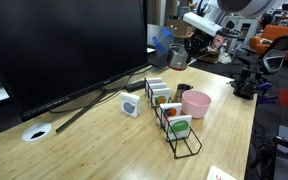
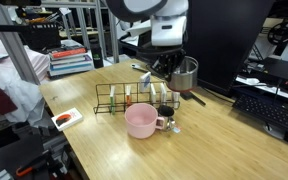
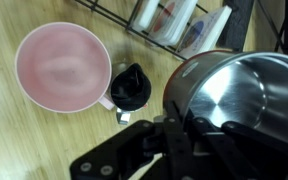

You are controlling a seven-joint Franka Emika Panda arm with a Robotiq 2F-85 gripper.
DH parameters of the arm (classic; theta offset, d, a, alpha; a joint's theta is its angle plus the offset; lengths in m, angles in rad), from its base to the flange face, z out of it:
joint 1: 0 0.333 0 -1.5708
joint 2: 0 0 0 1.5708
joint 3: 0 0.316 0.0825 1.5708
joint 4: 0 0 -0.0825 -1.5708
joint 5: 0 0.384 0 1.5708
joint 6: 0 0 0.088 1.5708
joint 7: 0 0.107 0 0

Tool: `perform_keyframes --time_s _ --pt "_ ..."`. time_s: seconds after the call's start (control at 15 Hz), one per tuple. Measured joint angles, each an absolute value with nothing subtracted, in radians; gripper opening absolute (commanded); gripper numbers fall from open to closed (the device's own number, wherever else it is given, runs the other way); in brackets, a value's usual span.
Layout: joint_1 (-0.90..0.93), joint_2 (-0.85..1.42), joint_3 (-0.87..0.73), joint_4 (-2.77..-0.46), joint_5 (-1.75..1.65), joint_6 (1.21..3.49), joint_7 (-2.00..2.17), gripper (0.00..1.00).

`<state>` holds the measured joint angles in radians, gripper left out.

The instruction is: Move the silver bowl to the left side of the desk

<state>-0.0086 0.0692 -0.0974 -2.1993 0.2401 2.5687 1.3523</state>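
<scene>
1. Grips the silver bowl (image 3: 239,90) by its rim, with the gripper (image 2: 172,64) clenched on the thin steel wall, one finger outside and one inside.
2. Holds it near the back edge of the desk (image 2: 224,140), in front of the monitor (image 1: 64,45). Has it lifted clear off the wood.
3. Can't make out the fingertips in the wrist view, buried behind the rim. Loses the bowl's right part past the frame edge there.
4. Sits close to the pink bowl (image 3: 62,65), with a small steel mug (image 3: 131,87) between the two bowls.
5. Has a wire rack (image 2: 124,98) with cards just beyond the pink bowl, a keyboard (image 2: 274,108) well apart, and a round grommet hole (image 1: 36,131) at the desk's far end.
</scene>
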Motion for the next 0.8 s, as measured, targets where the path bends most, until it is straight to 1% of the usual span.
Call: perform_keyframes --time_s 0.2,0.33,0.67,0.8 --pt "0.037 -0.057 -0.037 -2.287 0.127 2.545 1.361 0.02" --pt "0.067 -0.109 0.018 -2.318 0.113 2.523 1.346 0.02" --pt "0.143 -0.126 0.148 -2.319 0.080 2.485 1.301 0.02" --pt "0.159 -0.101 0.167 -2.311 0.077 2.475 1.233 0.02"
